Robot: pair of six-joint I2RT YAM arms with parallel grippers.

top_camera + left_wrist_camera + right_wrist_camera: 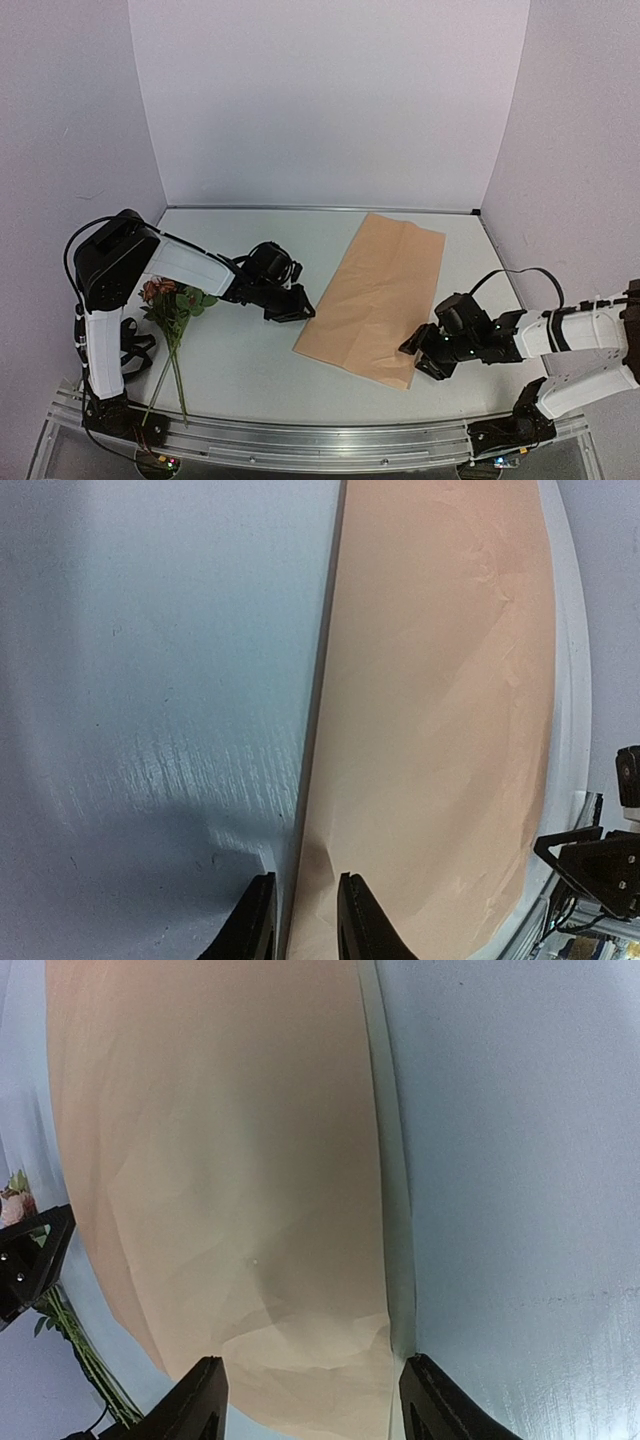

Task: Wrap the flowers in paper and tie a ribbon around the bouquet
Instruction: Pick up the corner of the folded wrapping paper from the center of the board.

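The tan paper (375, 295) lies flat, running from the back of the table towards its near right. My left gripper (300, 310) is low at the sheet's near left corner. In the left wrist view its jaws (305, 920) are narrowed but apart and straddle the paper's (430, 730) edge, one finger on the sheet and one on the table, with a small pucker between them. My right gripper (415, 360) stands wide open (315, 1400) over the crumpled near right corner of the paper (220, 1160), gripping nothing. The flowers (172, 305) lie by the left arm, stems towards the front. The ribbon is out of view.
White walls close the table at the back and on both sides. An aluminium rail (320, 440) runs along the front edge with both arm bases on it. Black cables (135, 355) hang beside the left arm's base, close to the flower stems (170, 385).
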